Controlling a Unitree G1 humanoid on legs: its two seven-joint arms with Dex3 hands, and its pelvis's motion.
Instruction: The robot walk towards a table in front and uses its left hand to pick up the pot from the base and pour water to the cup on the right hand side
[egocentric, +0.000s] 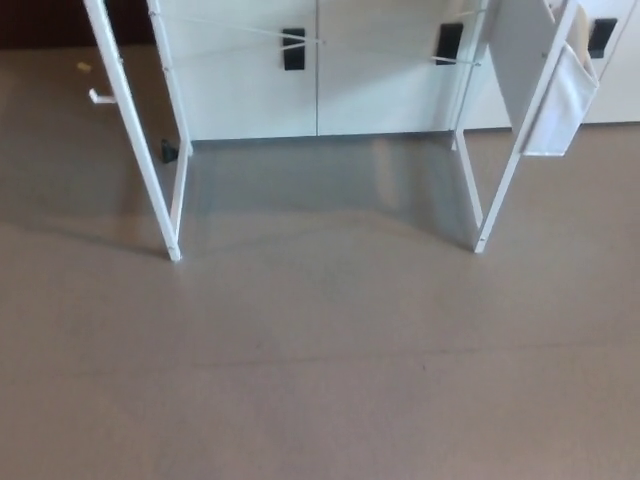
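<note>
Only the lower part of the table shows in the head view: its white left front leg and right front leg stand on the brown floor. The tabletop lies above the picture's upper edge, so the pot, its base and the cup are hidden. Neither of my hands shows.
White cabinet doors with black handles stand behind the table. A white cloth or pouch hangs at the right leg. A small dark object lies on the floor by the left rear leg.
</note>
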